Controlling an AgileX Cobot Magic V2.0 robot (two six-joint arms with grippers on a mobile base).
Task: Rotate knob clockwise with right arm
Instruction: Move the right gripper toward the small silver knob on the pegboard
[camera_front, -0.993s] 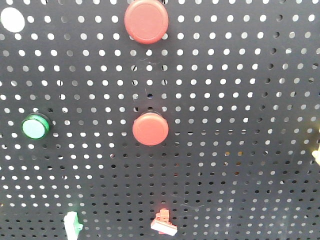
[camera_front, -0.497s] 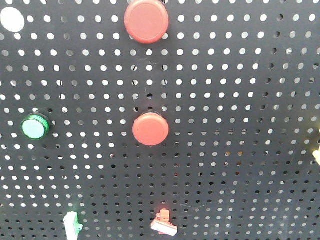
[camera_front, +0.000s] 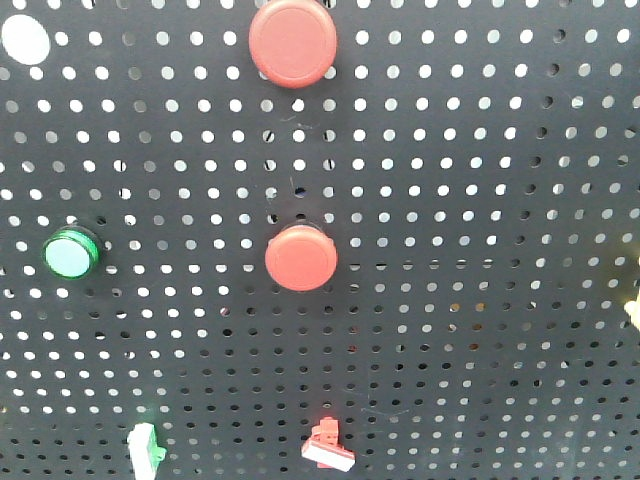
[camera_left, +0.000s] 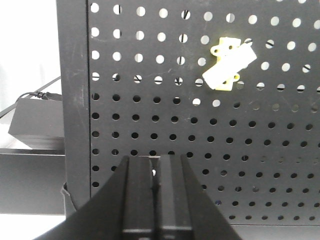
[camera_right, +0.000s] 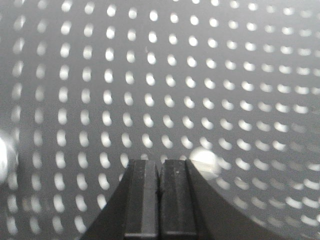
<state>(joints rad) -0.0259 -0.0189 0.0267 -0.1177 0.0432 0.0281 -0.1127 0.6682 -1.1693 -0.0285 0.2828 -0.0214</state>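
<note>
I judge this the approach: my right pincer (camera_right: 160, 162), pressed together and empty, faces the pegboard (camera_right: 150, 75) close up. Its blurred view shows no sure knob, only a pale blob (camera_right: 205, 159) just right of the tips and a larger pale round shape cut off at the left edge. Next I must find the knob, spread, and centre on it. Left pincer (camera_left: 156, 157), also pressed together, sits below a yellow fitting (camera_left: 227, 64).

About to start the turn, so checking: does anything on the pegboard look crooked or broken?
The yellow bracket in the left wrist view sits tilted against the hole rows of the pegboard. The small red clip low in the front view is skewed too. Nothing looks broken.
</note>
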